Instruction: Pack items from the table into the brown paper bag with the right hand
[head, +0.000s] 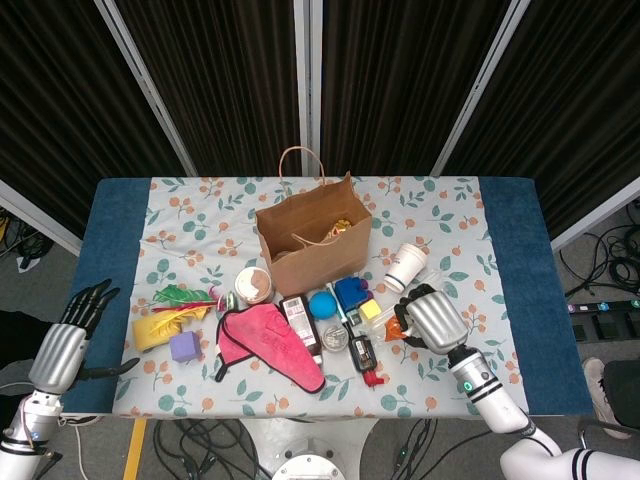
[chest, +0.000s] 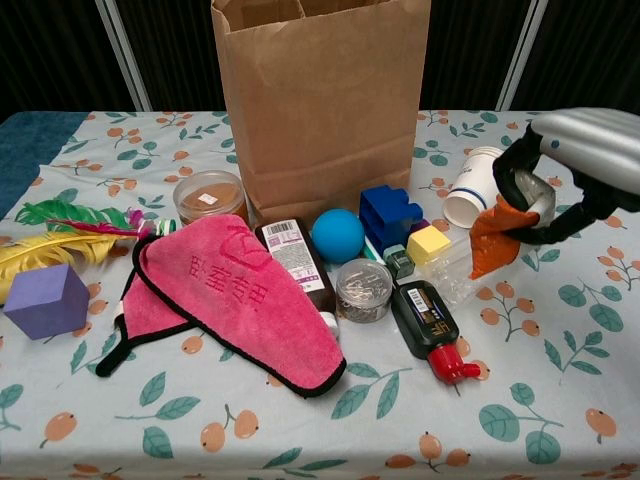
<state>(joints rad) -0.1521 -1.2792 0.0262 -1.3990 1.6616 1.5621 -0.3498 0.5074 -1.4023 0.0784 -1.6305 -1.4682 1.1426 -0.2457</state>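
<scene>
Pinching an orange packet (chest: 492, 238) in our right hand (chest: 560, 165), we hold it clear of the table, near the white paper cup (chest: 475, 185) and to the right of the brown paper bag (chest: 320, 100), which stands upright and open at mid-table. Below the bag lie a blue ball (chest: 337, 235), a blue block (chest: 390, 214), a yellow cube (chest: 429, 245) and a pink cloth (chest: 245, 300). Our left hand (head: 65, 345) hangs off the table's left edge, fingers apart, holding nothing.
</scene>
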